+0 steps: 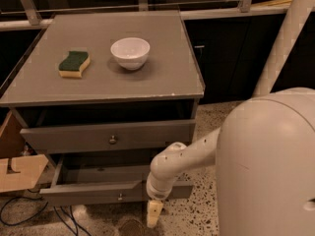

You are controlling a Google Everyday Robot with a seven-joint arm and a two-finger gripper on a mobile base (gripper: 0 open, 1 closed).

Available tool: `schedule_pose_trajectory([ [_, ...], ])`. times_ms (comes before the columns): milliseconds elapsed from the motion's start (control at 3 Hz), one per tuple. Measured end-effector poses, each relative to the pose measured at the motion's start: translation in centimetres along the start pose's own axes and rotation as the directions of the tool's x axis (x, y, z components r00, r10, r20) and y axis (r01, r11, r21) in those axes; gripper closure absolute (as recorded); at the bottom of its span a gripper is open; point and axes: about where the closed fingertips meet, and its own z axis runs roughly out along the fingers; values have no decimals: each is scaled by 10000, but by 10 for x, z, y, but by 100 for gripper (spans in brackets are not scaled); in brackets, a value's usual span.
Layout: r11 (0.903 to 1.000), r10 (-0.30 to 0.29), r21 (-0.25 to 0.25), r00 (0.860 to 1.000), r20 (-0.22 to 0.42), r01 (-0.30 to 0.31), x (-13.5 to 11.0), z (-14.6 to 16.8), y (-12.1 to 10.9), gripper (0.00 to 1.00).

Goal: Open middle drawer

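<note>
The middle drawer [93, 193] is the lower grey drawer of the cabinet. It is pulled out, its dark inside shows behind the front panel, and a small round knob [119, 197] sits at its centre. My gripper [153, 214] hangs at the end of the white arm [172, 163], pointing down at the floor. It is just in front of and below the right part of this drawer's front, clear of the knob and holding nothing that I can see.
Above it is a taller grey drawer front [108, 136] with a bigger knob [112, 139]. The cabinet top [162, 77] carries a white bowl [130, 52] and a green-and-yellow sponge [74, 64]. A cardboard box [17, 171] and cables [29, 215] lie at the left.
</note>
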Motion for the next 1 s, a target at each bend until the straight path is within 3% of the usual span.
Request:
schedule_pose_trajectory([
  [333, 9975, -284, -659, 9988, -406, 257, -5, 38, 15, 0],
  [1000, 9975, -432, -585, 9980, -453, 405, -5, 29, 19, 0],
])
